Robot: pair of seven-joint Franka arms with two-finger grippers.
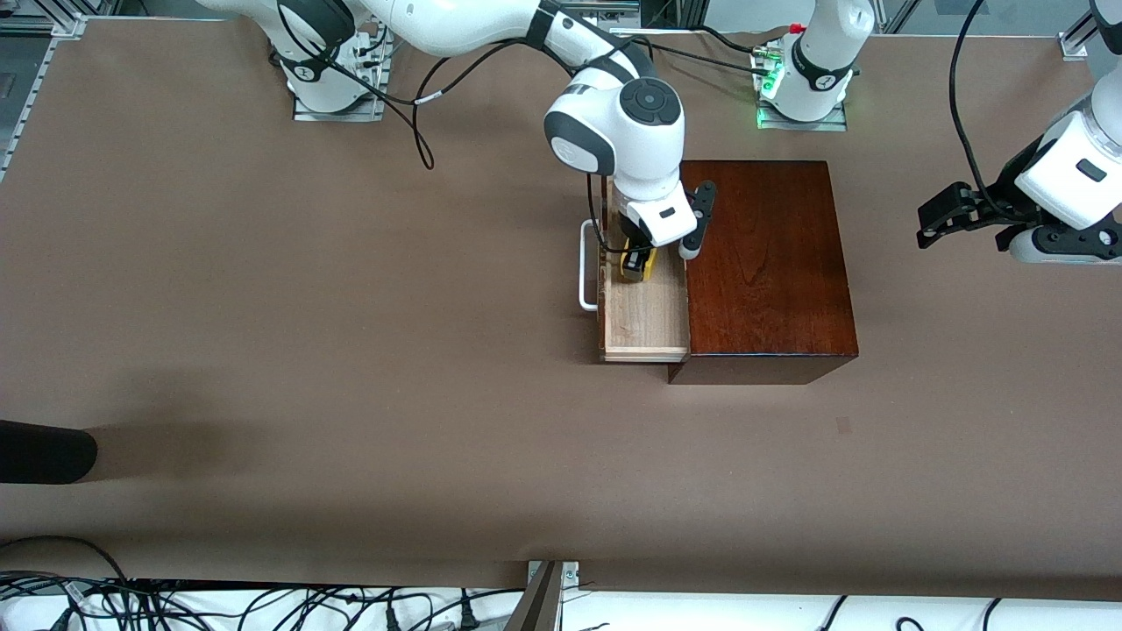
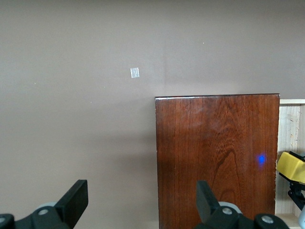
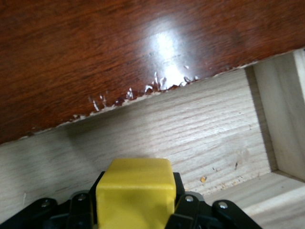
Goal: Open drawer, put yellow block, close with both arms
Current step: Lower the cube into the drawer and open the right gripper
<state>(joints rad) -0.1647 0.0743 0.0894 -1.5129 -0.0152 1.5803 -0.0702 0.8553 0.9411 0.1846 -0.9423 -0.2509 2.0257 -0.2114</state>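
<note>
We see the right pincer (image 1: 637, 263) grasping the yellow block (image 1: 635, 265) inside the open drawer (image 1: 644, 320) (tray pulled out); the left pincer (image 1: 942, 219) waits released over the worktop (image 1: 263, 307).

Right gripper (image 1: 639, 261) and yellow block (image 1: 637, 265) largely hidden under right arm's wrist above drawer (image 1: 644, 320). Drawer's end farthest from front camera hidden likewise. Left gripper (image 2: 138, 202) cut off behind fingertips by left wrist view's edge.

Right tool (image 1: 637, 263) lowered, fingers clamped, left tool (image 1: 942, 213) raised, fingers apart
</note>
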